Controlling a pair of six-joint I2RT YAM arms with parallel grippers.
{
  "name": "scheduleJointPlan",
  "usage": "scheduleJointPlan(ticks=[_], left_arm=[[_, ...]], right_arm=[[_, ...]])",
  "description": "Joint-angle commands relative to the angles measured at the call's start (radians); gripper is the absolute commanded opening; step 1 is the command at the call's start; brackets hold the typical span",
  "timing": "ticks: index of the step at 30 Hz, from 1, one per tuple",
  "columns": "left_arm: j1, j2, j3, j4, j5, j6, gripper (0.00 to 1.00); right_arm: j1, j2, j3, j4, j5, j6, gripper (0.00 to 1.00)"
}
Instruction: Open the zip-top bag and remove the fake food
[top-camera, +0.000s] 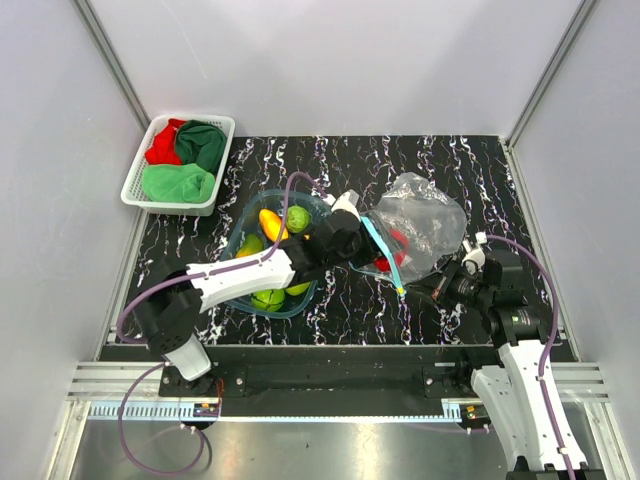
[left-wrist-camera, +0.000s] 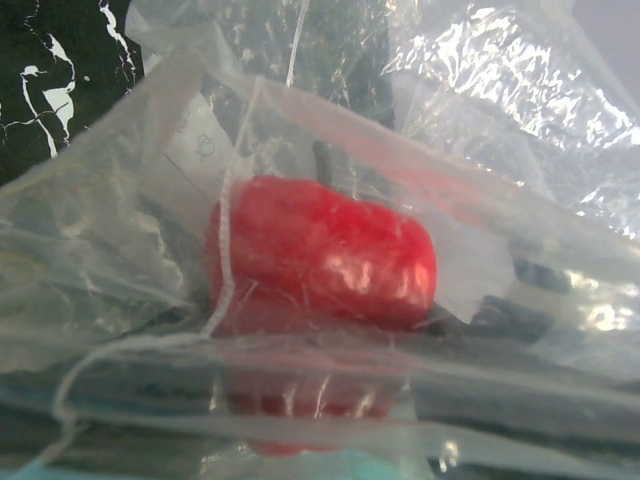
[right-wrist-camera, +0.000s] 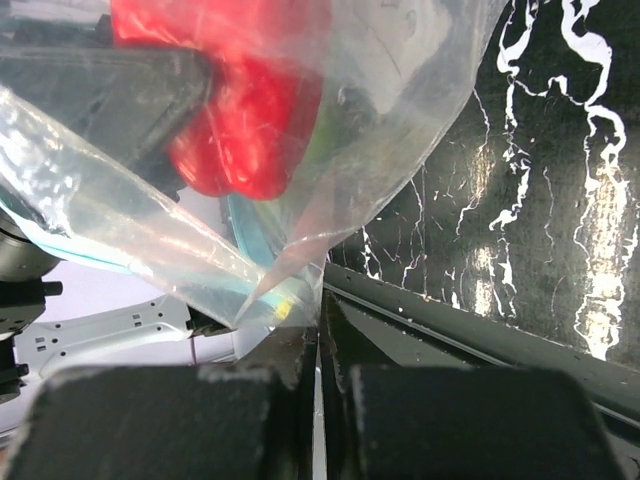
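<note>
Top view: zip-top bag (top-camera: 430, 215) is held up above the black marbled worktop (top-camera: 500, 180), right of centre. Its teal zip strip (top-camera: 385, 255) runs along the edge that faces the left arm.

Fake food (top-camera: 395, 243): one red glossy piece is inside the bag, just behind the zip strip. In the left wrist view it (left-wrist-camera: 320, 260) fills the middle of the frame behind wrinkled film.

Left tool (top-camera: 352, 232): sits at the bag's mouth, touching the zip edge, with the red piece held between its fingers. Its fingers are behind plastic in its own camera, but they are spread. In the right wrist view a dark block lies against the red piece (right-wrist-camera: 250, 130) inside the bag. I cannot tell what that block is.

Right tool (top-camera: 440, 283): at the near corner of the bag, by the lower end of the zip strip. In its own camera the right tool (right-wrist-camera: 320, 380) has its jaws drawn together, pinching the bag's corner (right-wrist-camera: 285, 300). The film rises from the pinch and the red piece hangs above and to the left.

Elsewhere:
- A blue tub (top-camera: 238, 228) sits left of the bag, partly under the left arm, and holds yellow (top-camera: 272, 222) and green (top-camera: 297, 218) fruits.
- A white basket (top-camera: 137, 170) at the far left holds red and green cloths (top-camera: 185, 160).
</note>
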Motion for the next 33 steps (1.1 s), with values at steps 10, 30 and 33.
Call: scheduleJointPlan(ticks=[10, 30, 33], left_arm=[[0.081, 0.008, 0.084, 0.136, -0.003, -0.024, 0.00], [0.035, 0.036, 0.043, 0.190, 0.023, -0.075, 0.00], [0.029, 0.042, 0.032, 0.213, 0.023, -0.088, 0.00]], right_arm=[[-0.005, 0.022, 0.002, -0.125, 0.108, -0.090, 0.00], [-0.003, -0.016, -0.007, 0.106, -0.199, 0.095, 0.65], [-0.005, -0.068, -0.028, 0.177, -0.217, 0.141, 0.78]])
